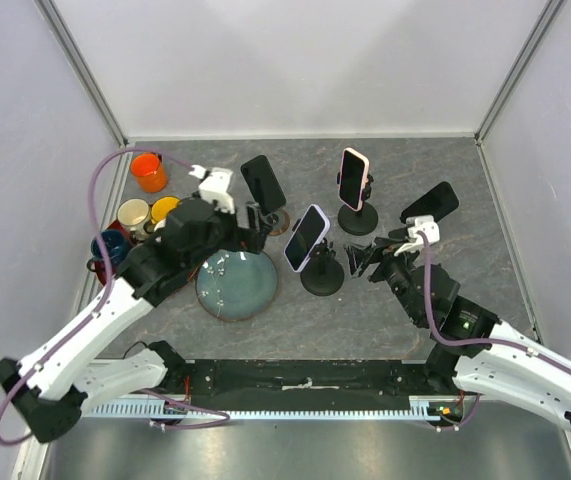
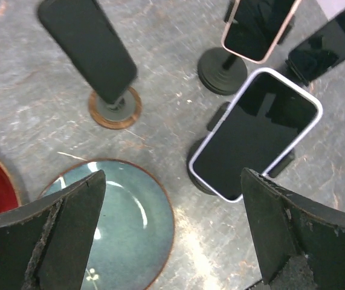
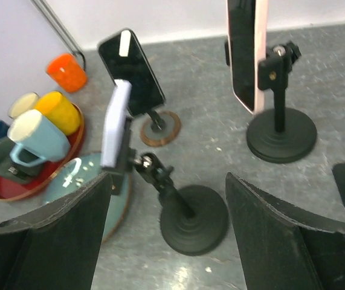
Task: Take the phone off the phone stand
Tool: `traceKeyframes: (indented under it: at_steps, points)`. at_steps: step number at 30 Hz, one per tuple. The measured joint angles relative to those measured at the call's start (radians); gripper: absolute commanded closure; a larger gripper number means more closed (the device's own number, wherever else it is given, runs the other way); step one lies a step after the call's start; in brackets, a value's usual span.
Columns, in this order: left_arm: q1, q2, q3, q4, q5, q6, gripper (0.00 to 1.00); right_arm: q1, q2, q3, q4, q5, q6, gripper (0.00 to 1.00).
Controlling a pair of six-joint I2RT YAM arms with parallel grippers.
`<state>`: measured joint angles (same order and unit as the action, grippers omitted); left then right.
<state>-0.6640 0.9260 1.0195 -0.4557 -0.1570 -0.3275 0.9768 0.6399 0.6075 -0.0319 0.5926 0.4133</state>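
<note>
Left arm (image 1: 95, 320) is angling forward and right off its base, wrist nearer level than straight down. Left gripper (image 1: 255, 232) is standing wide open, fingers (image 2: 69, 229) well apart, gripping nothing. Right arm (image 1: 525, 365) is held well above the table, angling forward and left. Right gripper (image 1: 365, 262) is facing left, towards the left gripper, fingers (image 3: 275, 229) also standing apart, jaws open and empty.

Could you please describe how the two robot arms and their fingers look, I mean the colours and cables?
Both the left arm and the right arm have white shells with black joints. A purple cable loops along the left one; a similar cable runs on the right. The fingers are wide and black, with scuffed edges.
</note>
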Motion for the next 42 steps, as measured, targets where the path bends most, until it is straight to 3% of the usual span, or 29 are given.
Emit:
traceKeyframes:
  at_steps: [11, 17, 27, 36, 42]
  points:
    - [-0.365, 0.33, 0.258, -0.047, -0.303, -0.05, 0.0, -0.079, -0.042, -0.272, 0.108, -0.091, -0.07, 0.16]
    - [-0.489, 0.522, 0.42, -0.097, -0.505, -0.048, 0.0, -0.123, -0.064, -0.361, 0.212, -0.17, -0.07, 0.16]
    - [-0.511, 0.703, 0.515, -0.148, -0.725, -0.045, 0.01, -0.124, -0.063, -0.418, 0.34, -0.217, -0.073, 0.15]
    - [-0.512, 0.79, 0.533, -0.159, -0.803, -0.031, 0.04, -0.124, -0.047, -0.454, 0.418, -0.244, -0.085, 0.15]
    - [-0.512, 0.805, 0.535, -0.164, -0.822, -0.03, 0.11, -0.124, 0.0, -0.485, 0.474, -0.253, -0.084, 0.14]
